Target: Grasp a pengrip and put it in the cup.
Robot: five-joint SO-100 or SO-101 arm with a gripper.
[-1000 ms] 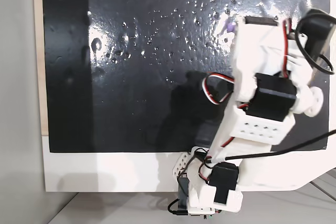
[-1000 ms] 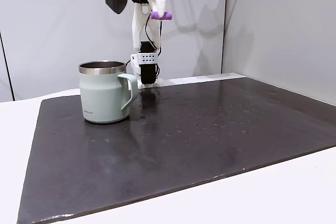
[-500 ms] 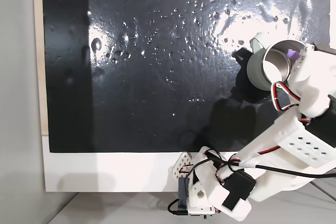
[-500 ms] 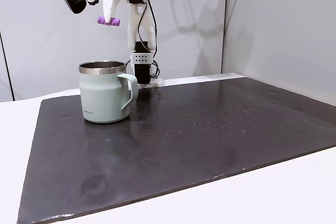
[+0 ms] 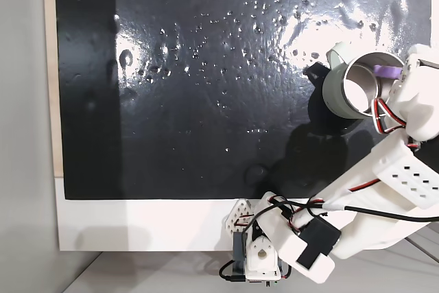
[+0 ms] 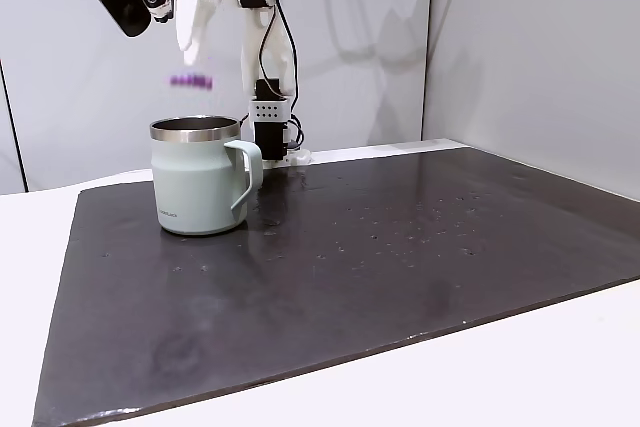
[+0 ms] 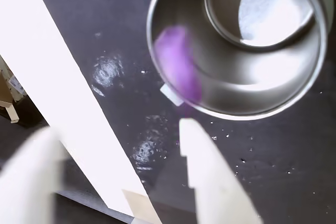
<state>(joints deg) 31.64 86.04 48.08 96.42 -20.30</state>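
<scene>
Now tool [image 6: 190, 55] standing released; pengrip [image 6: 190, 80], clamped moments ago, falling blurred toward cup [image 6: 196, 179] mouth — drop nearly finishing task.

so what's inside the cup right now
Bare shiny steel shows inside the cup. The purple pengrip is not in yet: it is blurred in mid-air above the rim, below the open pincer. The near inner wall is hidden in the wrist view.

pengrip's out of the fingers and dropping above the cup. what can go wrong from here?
1. The pengrip is blurred in mid-air, clear of the open gripper. In the wrist view it overlaps the cup's near rim, so it may clip the edge and bounce onto the black mat.
2. It looks soft; it could rebound off the steel inside.
</scene>
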